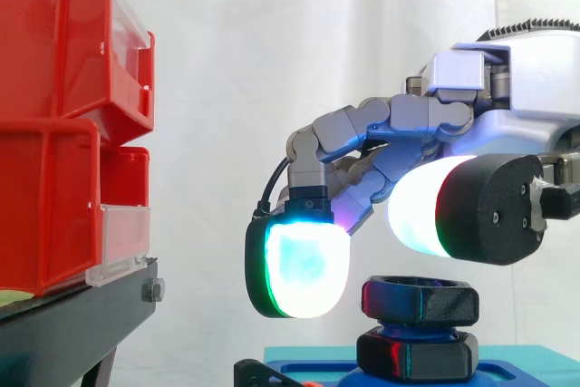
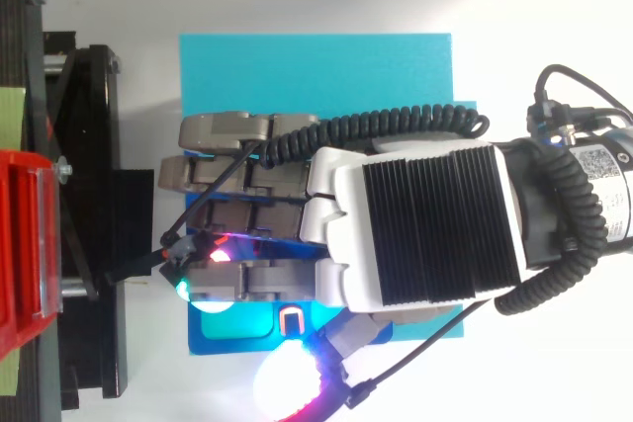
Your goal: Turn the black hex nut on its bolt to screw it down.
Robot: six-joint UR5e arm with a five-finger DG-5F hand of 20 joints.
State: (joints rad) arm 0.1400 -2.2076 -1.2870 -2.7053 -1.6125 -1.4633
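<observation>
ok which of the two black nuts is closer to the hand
The upper black nut, just below the hand. The lower black nut sits stacked beneath it, farther from the hand.

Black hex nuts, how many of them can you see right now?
2. The upper nut sits just below the hand; the lower nut is directly beneath it, down by the blue base. Others may be hidden behind the hand.

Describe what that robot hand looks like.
The hand has grey jointed fingers ending in thick rounded pads with black backs, glowing white-cyan with a green rim. The thumb pad glows white with a red band against a black cap with screws. From above, its back is a white shell with a black ribbed panel.
</observation>
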